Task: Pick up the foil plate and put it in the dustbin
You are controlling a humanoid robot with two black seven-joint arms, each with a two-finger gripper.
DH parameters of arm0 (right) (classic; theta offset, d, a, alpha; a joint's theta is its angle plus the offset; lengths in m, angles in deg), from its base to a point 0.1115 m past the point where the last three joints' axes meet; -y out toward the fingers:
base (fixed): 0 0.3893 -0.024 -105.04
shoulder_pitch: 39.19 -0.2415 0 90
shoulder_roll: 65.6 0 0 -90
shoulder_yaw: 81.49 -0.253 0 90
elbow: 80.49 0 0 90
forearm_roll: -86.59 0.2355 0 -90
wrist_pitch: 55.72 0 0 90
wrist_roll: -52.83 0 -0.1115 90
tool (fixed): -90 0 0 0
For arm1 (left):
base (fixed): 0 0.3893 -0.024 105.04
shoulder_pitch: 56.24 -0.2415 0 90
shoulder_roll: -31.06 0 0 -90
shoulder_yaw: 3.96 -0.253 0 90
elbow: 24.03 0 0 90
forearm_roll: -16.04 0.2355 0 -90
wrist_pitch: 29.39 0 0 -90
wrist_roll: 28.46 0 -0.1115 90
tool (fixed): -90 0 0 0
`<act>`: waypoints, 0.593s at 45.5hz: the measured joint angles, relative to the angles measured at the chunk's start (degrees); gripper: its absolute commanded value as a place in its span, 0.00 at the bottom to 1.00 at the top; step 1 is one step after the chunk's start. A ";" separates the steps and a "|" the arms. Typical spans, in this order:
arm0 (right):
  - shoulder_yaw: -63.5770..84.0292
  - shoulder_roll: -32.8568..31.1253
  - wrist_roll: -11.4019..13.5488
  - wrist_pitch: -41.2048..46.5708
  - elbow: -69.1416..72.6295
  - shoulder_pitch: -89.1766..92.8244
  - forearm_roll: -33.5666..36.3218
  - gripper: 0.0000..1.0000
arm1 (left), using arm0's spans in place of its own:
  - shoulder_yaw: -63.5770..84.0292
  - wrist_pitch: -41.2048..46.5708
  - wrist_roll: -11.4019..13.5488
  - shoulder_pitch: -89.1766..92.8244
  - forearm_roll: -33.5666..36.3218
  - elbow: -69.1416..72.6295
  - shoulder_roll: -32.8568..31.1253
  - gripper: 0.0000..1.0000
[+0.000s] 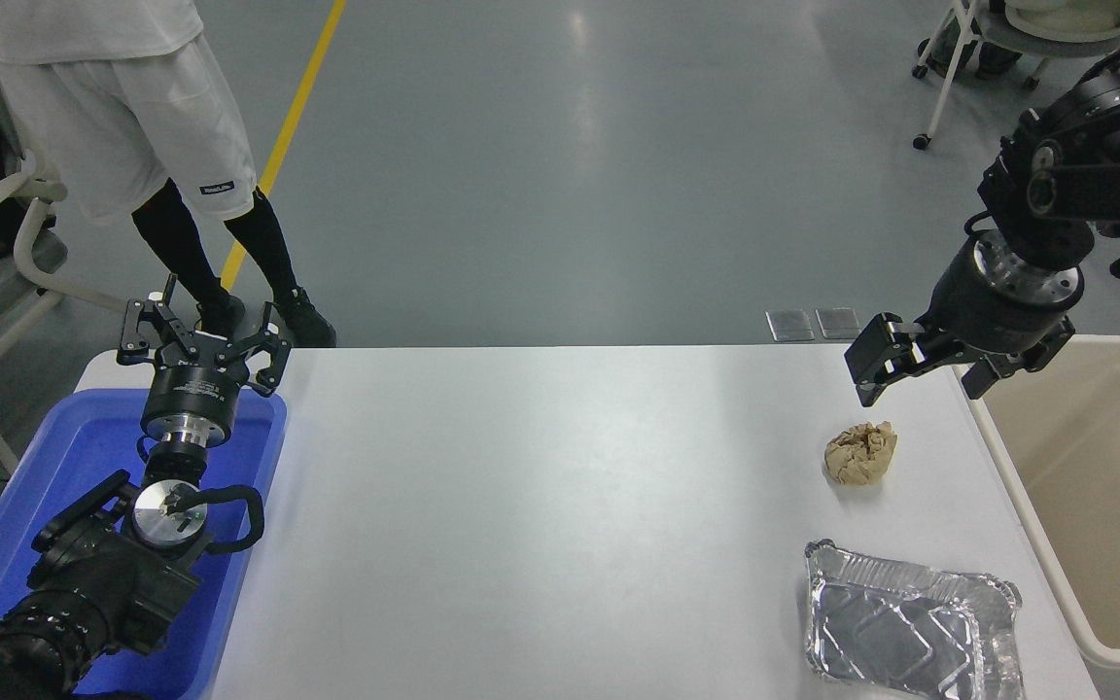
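The foil plate (913, 624), a shiny silver tray with a crinkled rim, lies flat at the table's near right corner. The beige dustbin (1012, 469) stands just right of the table, its inside showing nothing. My right gripper (920, 377) hangs open above the table's far right edge, well beyond the plate and beside the dustbin's far left corner, holding nothing. My left gripper (202, 338) is parked open over the blue tub at the lower left.
A crumpled brown paper ball (860, 452) sits between the right gripper and the foil plate. A blue plastic tub (54, 486) lies at the table's left end. A person in white shorts (132, 126) stands beyond the far left corner.
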 measured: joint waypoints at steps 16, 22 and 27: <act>0.23 -1.14 0.01 0.00 -0.06 0.10 0.00 1.00 | 0.00 -0.03 0.02 0.00 -0.05 0.02 0.00 0.99; 0.24 -2.20 -0.01 0.00 -0.19 -0.20 0.07 1.00 | -0.01 -0.03 0.02 0.00 -0.05 0.02 0.00 0.99; 0.26 -3.15 0.01 0.00 -0.21 -0.33 0.07 1.00 | 0.00 -0.03 0.02 0.00 -0.06 0.02 0.00 0.99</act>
